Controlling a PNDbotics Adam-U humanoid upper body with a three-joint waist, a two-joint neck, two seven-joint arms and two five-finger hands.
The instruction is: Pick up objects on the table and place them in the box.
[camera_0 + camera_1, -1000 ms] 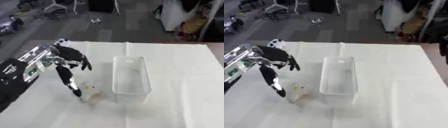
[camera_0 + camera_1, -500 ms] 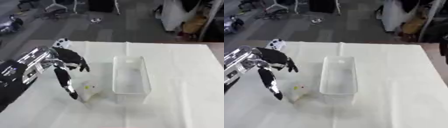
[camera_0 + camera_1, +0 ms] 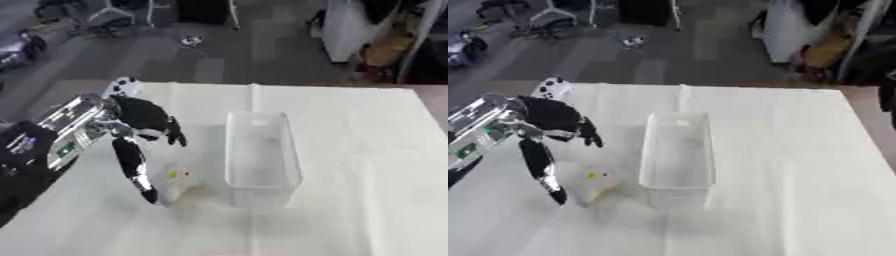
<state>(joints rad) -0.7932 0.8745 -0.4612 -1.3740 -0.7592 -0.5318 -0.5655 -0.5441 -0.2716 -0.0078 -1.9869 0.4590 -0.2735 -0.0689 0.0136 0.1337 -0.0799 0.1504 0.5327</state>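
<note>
While the pale, rounded object lies on the white desk exactly where it lay a second ago, just left of the clear box near its front corner, the robot's left hand has stayed in nearly the same place. Nothing has been picked up yet, and the box looks empty. The hand hovers above the object, fingers spread apart and holding nothing; one long finger points steeply down, its tip beside the object. The right hand just shows at the right edge of the right eye's view.
</note>
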